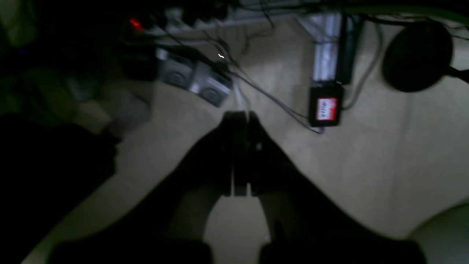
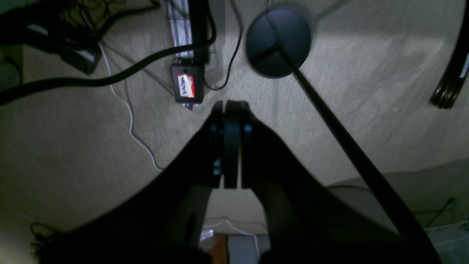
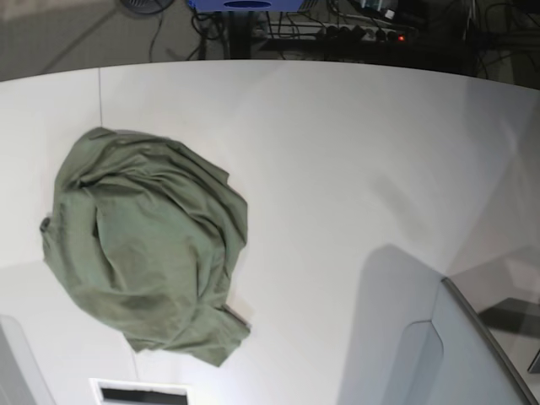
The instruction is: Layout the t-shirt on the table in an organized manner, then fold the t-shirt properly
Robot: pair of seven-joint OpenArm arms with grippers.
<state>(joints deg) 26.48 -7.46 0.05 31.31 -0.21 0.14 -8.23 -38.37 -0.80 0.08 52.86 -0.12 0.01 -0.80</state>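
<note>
The olive-green t-shirt (image 3: 143, 253) lies crumpled in a rounded heap on the left part of the white table (image 3: 337, 169); its collar and sleeves are hidden in the folds. Neither arm shows in the base view. In the left wrist view my left gripper (image 1: 240, 115) is shut and empty, hanging over carpeted floor, with no shirt or table in sight. In the right wrist view my right gripper (image 2: 231, 104) is also shut and empty, over the same floor.
A grey angled panel (image 3: 472, 354) stands at the table's lower right. On the floor lie cables, a black box with a red label (image 2: 187, 84), which also shows in the left wrist view (image 1: 326, 107), and a round black stand base (image 2: 278, 42).
</note>
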